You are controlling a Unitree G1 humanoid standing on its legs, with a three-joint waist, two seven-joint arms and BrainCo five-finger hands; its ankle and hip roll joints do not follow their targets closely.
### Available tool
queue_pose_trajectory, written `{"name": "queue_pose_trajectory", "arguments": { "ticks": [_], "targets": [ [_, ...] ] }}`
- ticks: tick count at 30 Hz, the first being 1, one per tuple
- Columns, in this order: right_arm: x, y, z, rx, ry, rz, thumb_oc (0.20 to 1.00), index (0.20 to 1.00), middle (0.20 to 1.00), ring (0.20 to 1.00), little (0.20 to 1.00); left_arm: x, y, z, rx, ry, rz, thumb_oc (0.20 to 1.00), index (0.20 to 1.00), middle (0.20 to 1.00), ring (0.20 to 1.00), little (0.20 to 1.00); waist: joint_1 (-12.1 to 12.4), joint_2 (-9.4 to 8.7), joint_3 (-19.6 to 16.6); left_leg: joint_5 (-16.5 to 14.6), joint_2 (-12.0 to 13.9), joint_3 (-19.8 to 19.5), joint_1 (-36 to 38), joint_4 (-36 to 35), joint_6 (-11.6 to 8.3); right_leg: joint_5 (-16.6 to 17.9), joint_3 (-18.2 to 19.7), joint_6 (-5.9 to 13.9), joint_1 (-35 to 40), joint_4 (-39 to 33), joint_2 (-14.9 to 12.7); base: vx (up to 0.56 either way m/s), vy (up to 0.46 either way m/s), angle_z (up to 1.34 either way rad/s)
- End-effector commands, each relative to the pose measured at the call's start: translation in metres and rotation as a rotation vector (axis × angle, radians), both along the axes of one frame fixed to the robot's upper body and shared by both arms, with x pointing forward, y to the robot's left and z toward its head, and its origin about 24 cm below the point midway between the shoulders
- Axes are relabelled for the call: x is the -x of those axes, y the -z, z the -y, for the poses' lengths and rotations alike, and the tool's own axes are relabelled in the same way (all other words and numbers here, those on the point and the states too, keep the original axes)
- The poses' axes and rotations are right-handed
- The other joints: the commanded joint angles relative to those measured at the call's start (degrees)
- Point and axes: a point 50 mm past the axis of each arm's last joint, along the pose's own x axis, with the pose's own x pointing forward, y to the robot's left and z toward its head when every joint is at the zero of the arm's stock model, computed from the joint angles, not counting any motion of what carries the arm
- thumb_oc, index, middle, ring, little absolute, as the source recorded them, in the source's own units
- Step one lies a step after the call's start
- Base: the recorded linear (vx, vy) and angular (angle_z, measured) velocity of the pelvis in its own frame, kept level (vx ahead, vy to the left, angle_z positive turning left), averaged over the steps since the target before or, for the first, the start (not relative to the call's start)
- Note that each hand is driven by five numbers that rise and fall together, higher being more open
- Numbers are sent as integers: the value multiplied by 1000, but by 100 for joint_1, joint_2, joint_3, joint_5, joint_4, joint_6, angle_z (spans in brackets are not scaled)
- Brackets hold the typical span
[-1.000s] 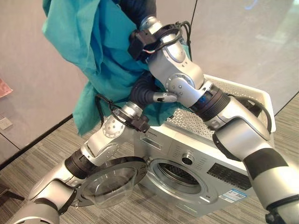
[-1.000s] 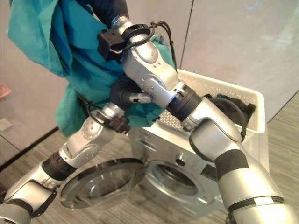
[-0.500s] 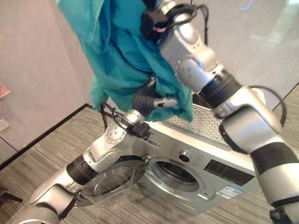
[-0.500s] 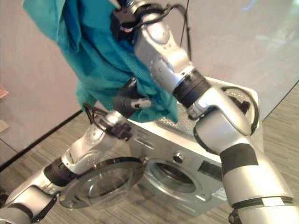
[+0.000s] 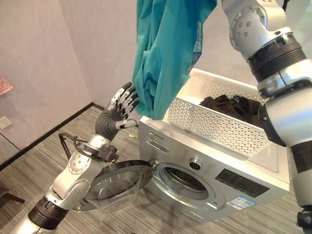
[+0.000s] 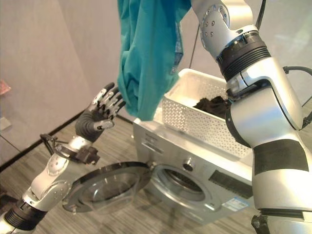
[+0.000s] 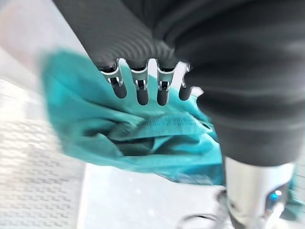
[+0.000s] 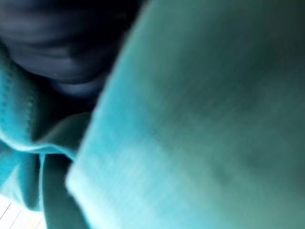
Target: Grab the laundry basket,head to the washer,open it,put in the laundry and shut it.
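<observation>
A teal cloth hangs high over the washer's left corner, held up from above where my right arm rises out of view. My right hand shows as a dark cover pressed against the teal cloth, which hides its fingers. My left hand is open with straight fingers, just left of the cloth's lower end and holding nothing. The white perforated laundry basket sits on top of the silver washer with dark clothes inside. The washer's round door stands open, showing the drum.
The open door juts out to the washer's lower left, under my left forearm. A grey wall stands behind on the left, meeting the striped floor at a dark skirting. Pale panels stand behind the washer.
My right arm has lifted the teal cloth higher, clear of the basket. My left hand has come off the cloth and moved left. The camera has shifted.
</observation>
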Motion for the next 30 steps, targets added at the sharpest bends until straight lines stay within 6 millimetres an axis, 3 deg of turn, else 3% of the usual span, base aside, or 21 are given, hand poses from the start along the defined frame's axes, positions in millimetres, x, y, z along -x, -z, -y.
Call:
{"name": "queue_pose_trajectory", "arguments": {
  "ticks": [1, 5, 9, 15, 19, 22, 30],
  "targets": [
    [41, -42, -18, -22, -119, 215, 200, 200, 200, 200, 200, -4, -16, -6, -20, -45, 93, 1000, 1000, 1000, 1000, 1000, -23, -321, -251, 19, -9, 224, 37, 25, -149, 183, 313, 232, 207, -9, -95, 0, 0, 0],
    [57, -27, -35, 13, -256, 273, 200, 200, 200, 200, 200, -17, -2, -15, -84, -155, 52, 1000, 1000, 1000, 1000, 1000, -124, -371, -221, 28, 40, 248, 44, 25, -180, 193, 339, 197, 205, 11, -30, -2, -23, -4],
    [74, -18, -39, 28, -342, 331, 200, 200, 200, 200, 200, -35, 3, -17, -114, -233, 37, 1000, 1000, 1000, 1000, 1000, -245, -460, -175, 36, 112, 281, 38, 25, -220, 175, 363, 167, 148, 83, 36, -23, -41, -2],
    [83, -9, -29, 22, -341, 374, 200, 200, 200, 200, 200, -53, -17, -20, -96, -343, 113, 1000, 1000, 1000, 1000, 1000, -267, -526, -171, 57, 168, 348, 34, 25, -265, 168, 385, 157, 144, 21, 97, -16, -23, -16],
    [84, -10, -20, 22, -295, 392, 200, 200, 200, 200, 200, -49, -29, -20, -71, -345, 167, 1000, 1000, 1000, 1000, 1000, -249, -521, -159, 61, 166, 333, 24, 25, -274, 157, 366, 151, 144, 16, 103, 0, 0, 0],
    [78, -11, -6, 51, -209, 389, 200, 200, 200, 200, 200, -32, -45, -15, -23, -277, 251, 1000, 1000, 1000, 1000, 1000, -201, -493, -153, 59, 143, 284, -3, 25, -271, 139, 317, 147, 162, 3, 87, 0, 7, 2],
    [69, -17, 1, 59, -156, 365, 200, 200, 200, 200, 200, -13, -45, -13, 19, -201, 273, 1000, 1000, 1000, 1000, 1000, -142, -446, -120, 72, 100, 224, -44, 25, -253, 135, 290, 143, 176, -2, 55, 0, 0, 0]
  ]
}}
